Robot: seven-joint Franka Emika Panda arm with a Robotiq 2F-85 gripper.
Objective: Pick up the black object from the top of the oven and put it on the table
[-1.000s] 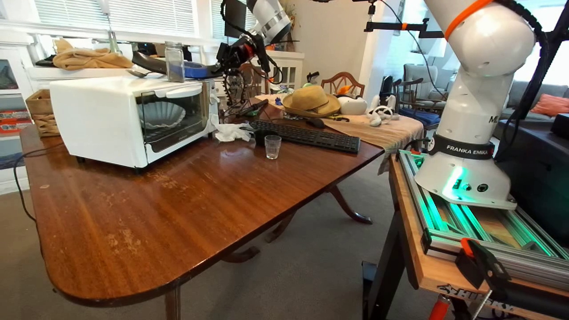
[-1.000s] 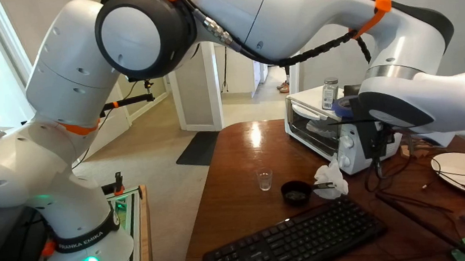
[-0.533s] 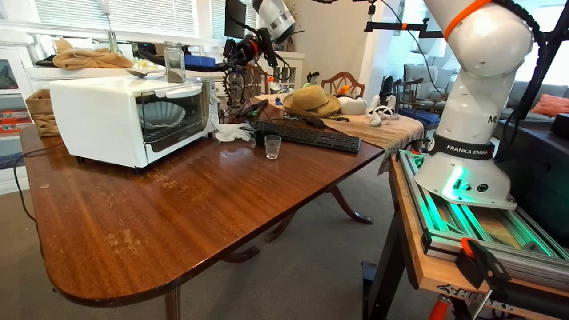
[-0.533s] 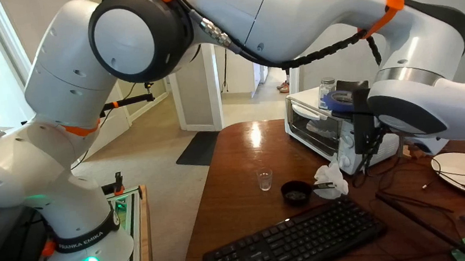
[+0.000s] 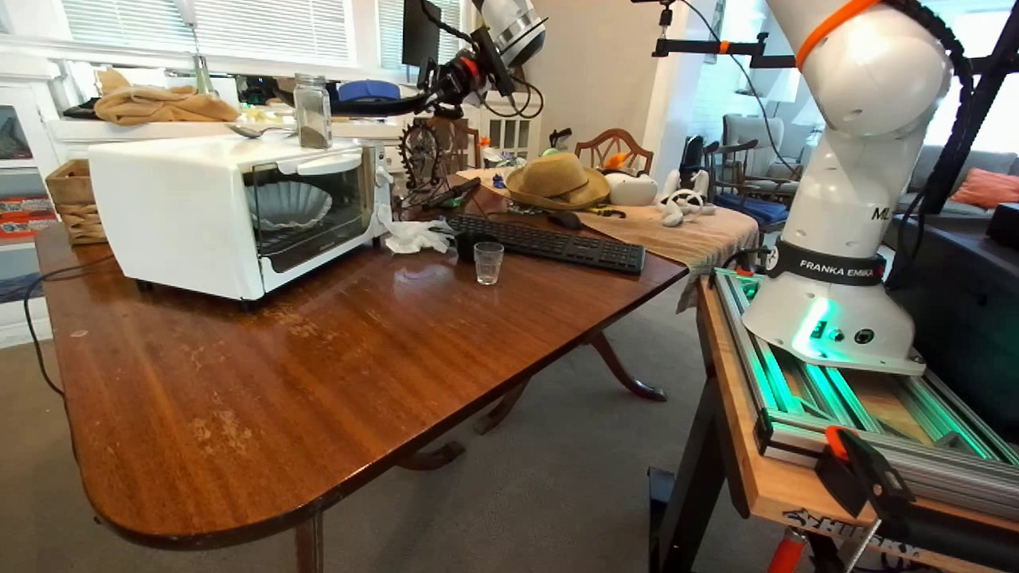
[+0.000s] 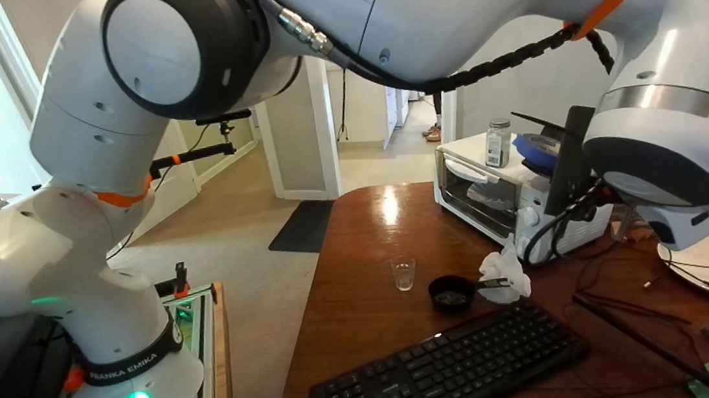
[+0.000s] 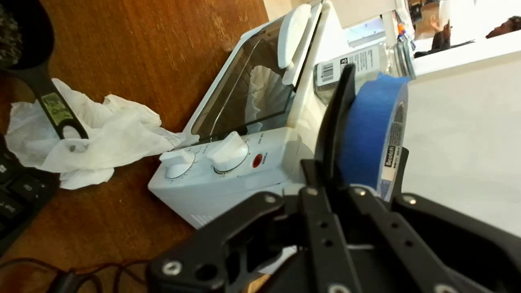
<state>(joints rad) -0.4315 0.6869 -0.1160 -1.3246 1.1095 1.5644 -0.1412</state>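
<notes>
The black object (image 7: 331, 122) is a black piece with a round blue tape roll (image 7: 362, 134) on it. My gripper (image 7: 329, 179) is shut on its near end in the wrist view. In an exterior view the black object (image 5: 374, 105) hangs in the air, higher than the top of the white oven (image 5: 183, 215), near its knob end. The blue roll also shows over the oven (image 6: 533, 198) in an exterior view (image 6: 537, 150), where the wrist hides most of the gripper. The reddish-brown table (image 5: 358, 342) carries the oven.
A glass jar (image 5: 314, 111) and a spoon (image 5: 253, 130) are on the oven top, the jar close to the held object. On the table are a small clear glass (image 6: 404, 273), a black cup (image 6: 451, 293), white tissue (image 6: 504, 275) and a keyboard (image 6: 448, 365).
My gripper has lifted the black object up off the oven top and moved it away from the jar, towards the oven's knob end. The object now looks more tilted.
</notes>
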